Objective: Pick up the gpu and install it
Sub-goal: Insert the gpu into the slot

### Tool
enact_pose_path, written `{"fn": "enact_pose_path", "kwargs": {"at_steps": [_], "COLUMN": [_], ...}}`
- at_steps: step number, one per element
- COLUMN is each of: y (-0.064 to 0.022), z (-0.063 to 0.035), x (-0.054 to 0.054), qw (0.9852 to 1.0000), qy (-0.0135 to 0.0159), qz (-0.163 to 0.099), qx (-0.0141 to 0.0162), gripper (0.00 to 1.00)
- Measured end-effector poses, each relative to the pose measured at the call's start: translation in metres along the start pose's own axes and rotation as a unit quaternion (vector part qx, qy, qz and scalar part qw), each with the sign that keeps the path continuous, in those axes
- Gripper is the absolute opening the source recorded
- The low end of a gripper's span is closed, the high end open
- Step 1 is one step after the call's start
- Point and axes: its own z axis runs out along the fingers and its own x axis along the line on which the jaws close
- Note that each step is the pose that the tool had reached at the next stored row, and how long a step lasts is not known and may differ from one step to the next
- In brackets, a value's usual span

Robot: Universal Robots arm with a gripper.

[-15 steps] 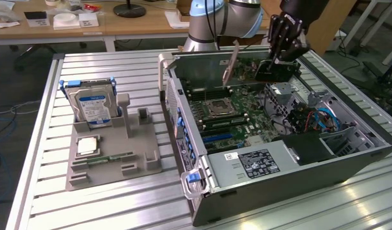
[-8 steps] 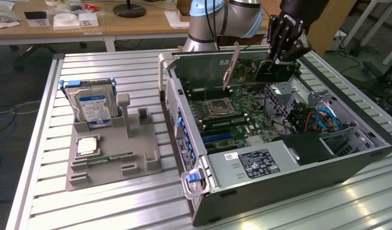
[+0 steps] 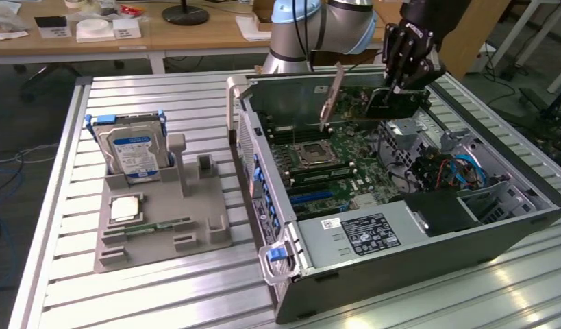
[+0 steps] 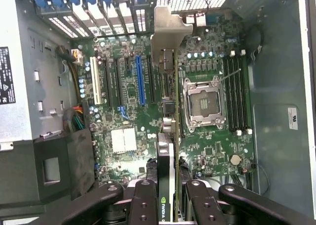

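Note:
The gpu (image 3: 358, 104), a thin dark card with a silvery bracket (image 3: 332, 96) at one end, hangs on edge above the open computer case (image 3: 499, 226). My gripper (image 3: 397, 92) is shut on the card's end away from the bracket. In the wrist view the gpu (image 4: 176, 111) shows edge-on, its bracket (image 4: 169, 29) pointing toward the case's rear slot openings. It is clamped between my gripper (image 4: 170, 193) and its black fingers (image 4: 145, 198). Below lies the green motherboard (image 4: 128, 160). The card hovers between the blue expansion slot (image 4: 139, 79) and the CPU socket (image 4: 204, 102).
Case walls surround the motherboard, with a power supply (image 3: 372, 233) and coloured cables (image 3: 458, 168) at one end. On the exterior view's left, a grey fixture (image 3: 161, 243) holds a hard drive (image 3: 134, 154), a CPU (image 3: 125, 208) and a green memory stick (image 3: 161, 225).

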Motion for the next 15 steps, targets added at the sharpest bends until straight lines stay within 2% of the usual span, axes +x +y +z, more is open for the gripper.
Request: {"fn": "enact_pose_path", "kwargs": {"at_steps": [3,10,15], "y": [0.0003,0.0008,0.0027], "z": [0.0024,0.0036,0.0095], "x": [0.0001,0.0078,0.0097], "qw": [1.0000,1.0000,0.9999], "qy": [-0.0008,-0.0008,-0.0006], "qz": [-0.002,-0.003,-0.013], "qx": [0.0066,0.0071,0.0070], "gripper": [0.27,0.27,0.27]}}
